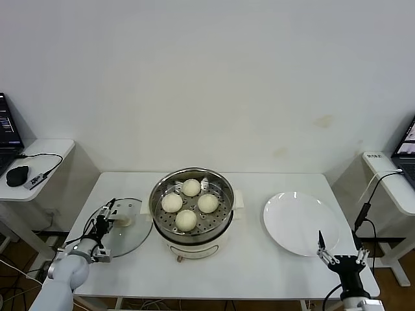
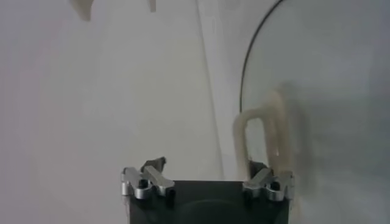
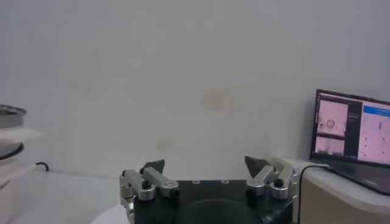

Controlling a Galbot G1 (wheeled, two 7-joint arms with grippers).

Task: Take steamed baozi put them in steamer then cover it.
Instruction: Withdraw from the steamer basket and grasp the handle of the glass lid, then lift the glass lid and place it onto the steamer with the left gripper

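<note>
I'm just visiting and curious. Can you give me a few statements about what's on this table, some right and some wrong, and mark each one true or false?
1. All four steamed baozi sit in the steamer. True.
2. The cover is already on the steamer. False: it lies flat on the table, on the steamer's left.
3. The left hand is at the cover's handle. True.
4. The white plate holds one bun. False: it is bare.
5. The right hand is holding the plate. False: it is open, near the plate's edge, holding nothing.
</note>
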